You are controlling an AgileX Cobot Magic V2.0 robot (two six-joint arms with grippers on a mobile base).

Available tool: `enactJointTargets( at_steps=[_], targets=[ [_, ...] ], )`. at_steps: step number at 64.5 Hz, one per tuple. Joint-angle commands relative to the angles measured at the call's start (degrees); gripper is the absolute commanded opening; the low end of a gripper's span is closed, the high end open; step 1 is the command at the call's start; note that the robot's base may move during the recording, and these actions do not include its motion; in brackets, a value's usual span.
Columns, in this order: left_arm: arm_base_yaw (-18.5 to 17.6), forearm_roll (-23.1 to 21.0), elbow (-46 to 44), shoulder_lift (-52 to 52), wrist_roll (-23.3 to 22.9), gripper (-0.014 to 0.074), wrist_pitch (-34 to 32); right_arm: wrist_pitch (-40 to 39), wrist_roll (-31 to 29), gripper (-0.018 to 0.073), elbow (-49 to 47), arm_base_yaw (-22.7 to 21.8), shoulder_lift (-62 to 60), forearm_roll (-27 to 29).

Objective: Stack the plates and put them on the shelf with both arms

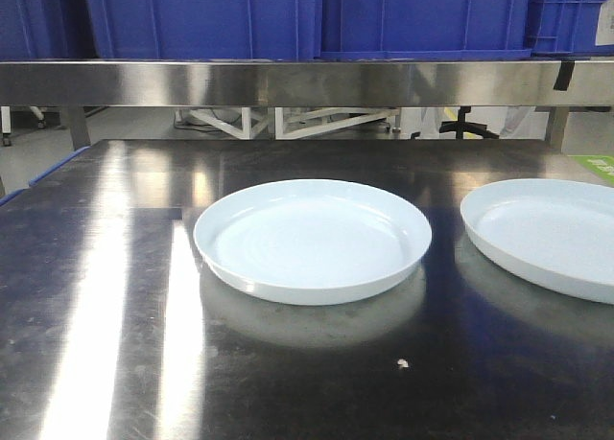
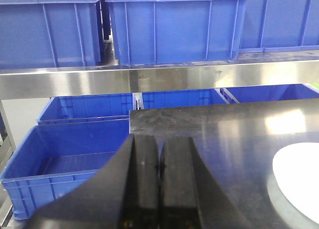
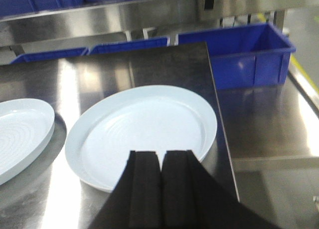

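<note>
Two pale blue-white round plates lie flat and apart on a dark steel table. One plate (image 1: pixel 312 237) is in the middle. The other plate (image 1: pixel 547 231) is at the right, cut by the frame edge. In the right wrist view the right plate (image 3: pixel 144 131) lies just beyond my right gripper (image 3: pixel 160 156), which is shut and empty above its near rim; the middle plate (image 3: pixel 20 134) shows at the left. My left gripper (image 2: pixel 159 141) is shut and empty over the table's left part, with a plate edge (image 2: pixel 299 181) at the right. Neither arm shows in the front view.
A steel shelf (image 1: pixel 307 81) runs above the table's back, carrying blue bins (image 1: pixel 201 18). More blue bins (image 2: pixel 65 164) stand left of and behind the table. A lower steel surface (image 3: pixel 269 119) with a blue bin (image 3: pixel 239 54) lies right of the table edge.
</note>
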Motion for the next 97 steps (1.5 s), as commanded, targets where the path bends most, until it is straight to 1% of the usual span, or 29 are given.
enactJointTargets(
  at_steps=[1,12,22,32,36,47,60,65,70,76,82,89,94,97],
  targets=[
    [0.1,0.0,-2.0,0.4,-0.1,0.0082,-4.5,-1.0,0.0,0.0048,-5.3,-0.1,6.1,0.8],
    [0.1,0.0,-2.0,0.4,-0.1,0.0082,-4.5,10.5,0.0,0.0048,-13.1,-0.1,17.5,0.7],
    [0.1,0.0,-2.0,0.4,-0.1,0.0082,-4.5,16.5,0.0,0.0048,-20.1,-0.1,25.5,1.0],
    [0.1,0.0,-2.0,0.4,-0.1,0.0082,-4.5,24.7,0.0,0.0048,-26.0,-0.1,32.9,1.0],
    [0.1,0.0,-2.0,0.4,-0.1,0.0082,-4.5,26.2,0.0,0.0048,-27.5,-0.1,34.9,1.0],
    [0.1,0.0,-2.0,0.4,-0.1,0.0082,-4.5,26.8,0.0,0.0048,-31.4,-0.1,40.6,1.0],
    [0.1,0.0,-2.0,0.4,-0.1,0.0082,-4.5,31.7,0.0,0.0048,-37.2,-0.2,48.9,0.9],
    [0.1,0.0,-2.0,0.4,-0.1,0.0082,-4.5,32.4,0.0,0.0048,-39.6,-0.3,51.7,0.4],
    [0.1,0.0,-2.0,0.4,-0.1,0.0082,-4.5,33.3,0.0,0.0048,-42.7,-1.5,54.6,-0.3],
    [0.1,0.0,-2.0,0.4,-0.1,0.0082,-4.5,35.2,-0.3,0.0052,-46.8,-4.3,58.3,-1.5],
    [0.1,0.0,-2.0,0.4,-0.1,0.0082,-4.5,35.5,-0.3,0.0089,-49.7,-7.0,61.7,-2.9],
    [0.1,0.0,-2.0,0.4,-0.1,0.0082,-4.5,34.9,-0.3,0.0195,-52.6,-8.9,65.1,-3.6],
    [0.1,0.0,-2.0,0.4,-0.1,0.0082,-4.5,33.4,-0.3,0.0289,-53.5,-8.9,67.1,-3.9],
    [0.1,0.0,-2.0,0.4,-0.1,0.0082,-4.5,32.4,-0.9,0.0326,-53.8,-8.9,68.6,-3.9]
  ],
)
